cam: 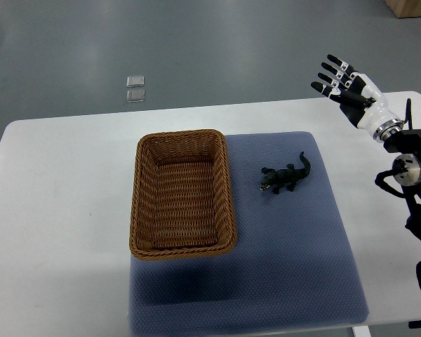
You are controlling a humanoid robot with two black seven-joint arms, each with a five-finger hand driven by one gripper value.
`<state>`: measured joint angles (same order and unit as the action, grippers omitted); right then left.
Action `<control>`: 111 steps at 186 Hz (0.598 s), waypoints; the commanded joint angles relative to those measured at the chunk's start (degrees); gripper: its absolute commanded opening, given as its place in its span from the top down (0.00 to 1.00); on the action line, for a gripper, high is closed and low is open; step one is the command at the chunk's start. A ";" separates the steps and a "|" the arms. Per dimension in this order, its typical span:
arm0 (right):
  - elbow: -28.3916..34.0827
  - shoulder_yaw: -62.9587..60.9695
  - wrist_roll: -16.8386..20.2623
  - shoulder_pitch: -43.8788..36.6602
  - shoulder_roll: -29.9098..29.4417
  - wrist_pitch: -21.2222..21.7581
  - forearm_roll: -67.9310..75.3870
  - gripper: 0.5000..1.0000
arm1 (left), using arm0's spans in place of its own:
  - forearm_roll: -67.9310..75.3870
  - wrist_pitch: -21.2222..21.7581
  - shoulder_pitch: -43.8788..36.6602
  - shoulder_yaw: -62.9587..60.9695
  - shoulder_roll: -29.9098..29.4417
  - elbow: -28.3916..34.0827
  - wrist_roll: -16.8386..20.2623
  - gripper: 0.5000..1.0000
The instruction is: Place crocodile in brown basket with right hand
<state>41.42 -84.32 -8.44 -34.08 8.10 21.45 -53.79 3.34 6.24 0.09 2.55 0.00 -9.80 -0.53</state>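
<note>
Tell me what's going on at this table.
The robot's right hand hovers over the table's far right corner, fingers spread and holding nothing. The toy crocodile lies on the blue mat, just right of the brown basket and apart from it. The basket is empty, so the crocodile has not yet been picked up. The left arm is out of view.

Brown woven basket (182, 249), dark green crocodile (286, 177), blue dotted mat (281, 253), white table (56, 210).
</note>
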 commanded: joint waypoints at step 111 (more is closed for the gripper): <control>4.02 11.90 -0.26 -0.99 6.40 2.72 -0.62 0.14 | 0.00 0.00 0.00 0.00 0.00 0.05 0.00 0.00</control>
<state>45.11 -77.88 -8.45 -34.26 10.88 22.43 -54.21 3.34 6.24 0.09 2.55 0.00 -9.79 -0.53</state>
